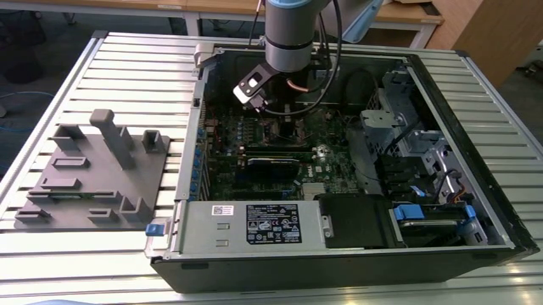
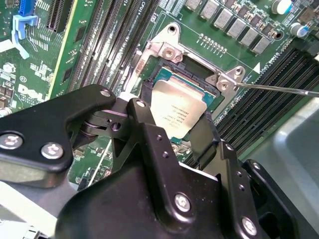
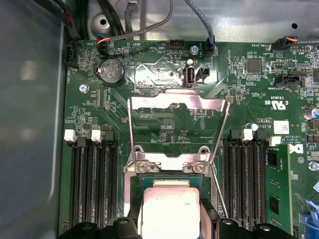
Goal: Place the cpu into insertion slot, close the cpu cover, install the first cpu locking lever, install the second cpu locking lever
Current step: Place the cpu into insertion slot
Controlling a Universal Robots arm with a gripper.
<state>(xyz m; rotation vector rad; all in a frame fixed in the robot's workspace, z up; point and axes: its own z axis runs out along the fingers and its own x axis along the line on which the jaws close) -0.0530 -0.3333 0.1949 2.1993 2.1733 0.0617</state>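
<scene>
The cpu [image 3: 169, 209] [image 2: 177, 112], a square chip with a dull silver top, lies level over the insertion slot [image 3: 133, 185] [image 2: 198, 63]. My gripper [image 3: 170, 225] [image 2: 174, 118] is shut on the cpu, one black finger against each of two opposite edges. I cannot tell whether the chip is fully seated. The cpu cover [image 3: 174, 97] stands swung open behind the slot, and the green board shows through its window. A thin silver locking lever [image 3: 218, 191] [image 2: 279, 89] sticks out unlatched beside the slot. In the exterior view the gripper [image 1: 287, 114] reaches down into the open computer case.
Long black memory slots [image 3: 92, 184] [image 3: 246, 184] flank the socket on both sides. The case's power supply [image 1: 254, 222] sits at its near edge and drive cages [image 1: 416, 146] on the exterior view's right. A grey parts fixture [image 1: 93, 171] lies on the table on the exterior view's left.
</scene>
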